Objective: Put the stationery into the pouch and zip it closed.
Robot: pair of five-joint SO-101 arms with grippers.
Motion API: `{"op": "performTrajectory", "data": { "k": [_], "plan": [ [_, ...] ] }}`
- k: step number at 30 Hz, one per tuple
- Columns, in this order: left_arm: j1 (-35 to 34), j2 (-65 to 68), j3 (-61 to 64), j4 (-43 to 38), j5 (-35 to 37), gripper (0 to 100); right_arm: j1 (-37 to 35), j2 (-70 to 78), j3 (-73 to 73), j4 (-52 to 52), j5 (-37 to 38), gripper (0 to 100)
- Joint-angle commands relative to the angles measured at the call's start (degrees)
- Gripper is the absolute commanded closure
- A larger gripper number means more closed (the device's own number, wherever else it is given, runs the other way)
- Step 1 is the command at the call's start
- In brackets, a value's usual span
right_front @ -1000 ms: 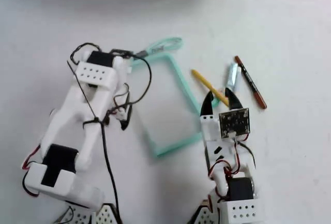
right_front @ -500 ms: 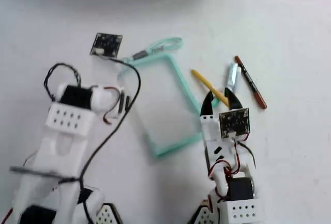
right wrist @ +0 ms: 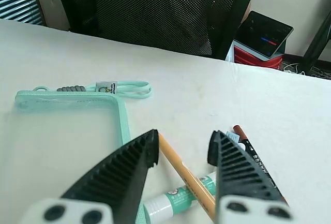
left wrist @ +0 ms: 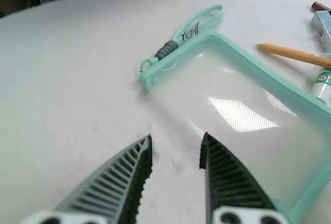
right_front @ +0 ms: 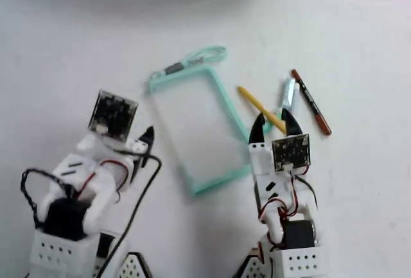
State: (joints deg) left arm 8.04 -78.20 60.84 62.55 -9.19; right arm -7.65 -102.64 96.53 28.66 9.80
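Centre-right, your right gripper (right_front: 272, 119) hangs spread over the pencil (right_front: 257, 104) beside the pouch (right_front: 192, 130), pen (right_front: 311, 103) and tube (right_front: 288, 92) beyond; left gripper (left wrist: 177, 140) gapes lower-left.

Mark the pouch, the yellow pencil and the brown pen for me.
pouch (right_front: 192, 130), high view, on its clear middle panel.
yellow pencil (right_front: 257, 103), high view, on the middle of its shaft.
brown pen (right_front: 311, 103), high view, on the middle of its barrel.

left gripper (left wrist: 176, 144) | pulled back off pouch (right_front: 192, 130) corner toward base | seemingly released it
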Motion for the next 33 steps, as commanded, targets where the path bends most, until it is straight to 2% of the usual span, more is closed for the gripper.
{"op": "performTrajectory", "data": {
  "k": [1,5,11,24,28,33],
  "plan": [
    [0.22,-6.11,0.44,2.55,-1.85,83,-0.57,-0.40,0.26,0.31,0.70,83.0],
    [0.57,-6.55,0.18,5.36,-2.02,82,-0.57,-0.40,0.26,0.31,0.70,83.0],
    [0.22,-6.55,0.44,5.63,-1.93,74,-0.66,-0.40,0.26,1.19,0.70,83.0],
    [0.04,-5.93,0.53,5.71,-4.22,74,-0.66,-0.40,0.26,1.27,0.70,83.0],
    [-2.68,3.30,0.09,3.87,-8.79,74,-0.66,-0.40,0.26,1.27,0.70,83.0],
    [-3.74,22.90,-4.48,2.11,-9.05,74,-0.75,-0.40,0.26,1.36,0.70,83.0]
  ]
}}
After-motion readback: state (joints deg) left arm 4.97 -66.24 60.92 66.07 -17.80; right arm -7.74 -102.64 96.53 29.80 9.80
